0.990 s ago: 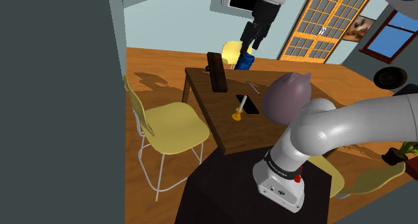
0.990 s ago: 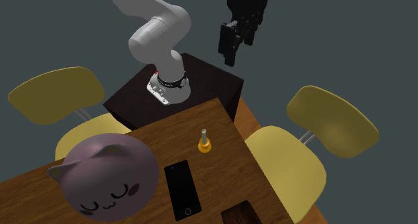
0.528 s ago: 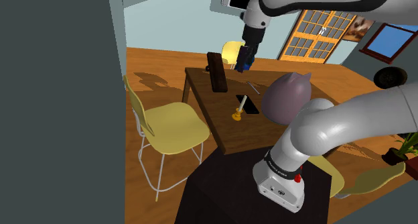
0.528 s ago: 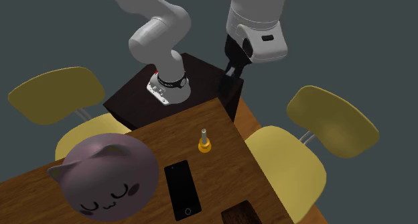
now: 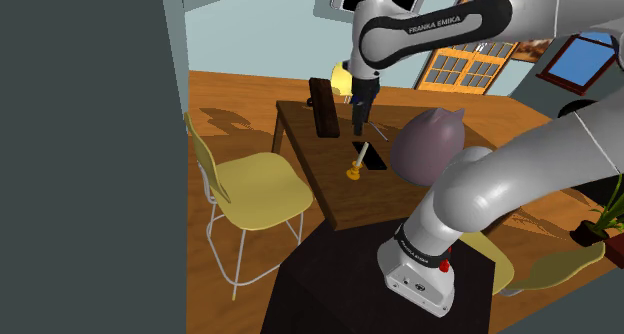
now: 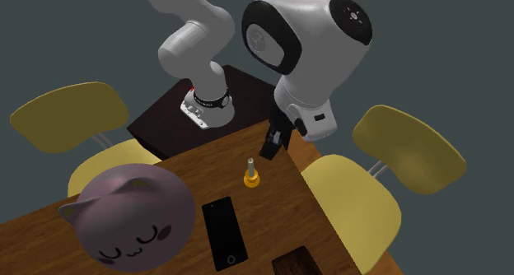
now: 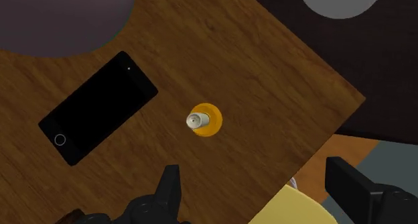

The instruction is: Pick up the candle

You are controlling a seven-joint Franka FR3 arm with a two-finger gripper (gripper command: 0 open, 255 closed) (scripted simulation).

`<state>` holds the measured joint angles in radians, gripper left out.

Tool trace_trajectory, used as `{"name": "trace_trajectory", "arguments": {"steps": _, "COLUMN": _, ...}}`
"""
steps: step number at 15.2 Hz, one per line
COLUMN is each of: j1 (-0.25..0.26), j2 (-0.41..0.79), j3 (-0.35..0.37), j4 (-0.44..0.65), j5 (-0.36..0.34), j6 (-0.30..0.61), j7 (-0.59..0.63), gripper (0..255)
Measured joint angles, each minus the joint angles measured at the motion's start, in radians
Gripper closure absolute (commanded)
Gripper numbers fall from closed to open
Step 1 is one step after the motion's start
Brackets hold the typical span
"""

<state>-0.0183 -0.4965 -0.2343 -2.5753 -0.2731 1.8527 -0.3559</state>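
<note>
The candle (image 5: 355,167) is a short grey stick in an orange-yellow holder, standing upright on the brown wooden table (image 5: 331,190) near the edge facing the stand. In the second exterior view the candle (image 6: 250,176) is just below and to the left of my gripper (image 6: 270,142), which hangs above the table edge. From the shoulder view my gripper (image 5: 360,122) is above and behind the candle. Through the wrist camera the candle (image 7: 204,121) lies ahead of my open gripper (image 7: 258,189), a little toward one finger, and nothing is between the fingers.
A black phone (image 7: 97,107) lies flat beside the candle. A big purple cat-shaped cushion (image 6: 123,220) sits on the table past the phone. A dark box (image 5: 322,107) stands at the far end. Yellow chairs (image 5: 250,187) (image 6: 412,150) flank the table.
The arm has swung down from high above the stand to hang over the table edge close to the candle. The fingers stay apart. The candle has not moved.
</note>
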Motion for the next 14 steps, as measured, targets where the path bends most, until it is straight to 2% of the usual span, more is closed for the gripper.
{"name": "trace_trajectory", "arguments": {"steps": 8, "j1": -0.018, "j2": 0.243, "j3": -0.069, "j4": -0.04, "j5": -0.106, "j6": 0.156, "j7": -0.133, "gripper": 0}}
{"name": "trace_trajectory", "arguments": {"steps": 14, "j1": -0.021, "j2": 0.341, "j3": -0.085, "j4": -0.059, "j5": -0.118, "j6": 0.263, "j7": -0.132, "gripper": 0}}
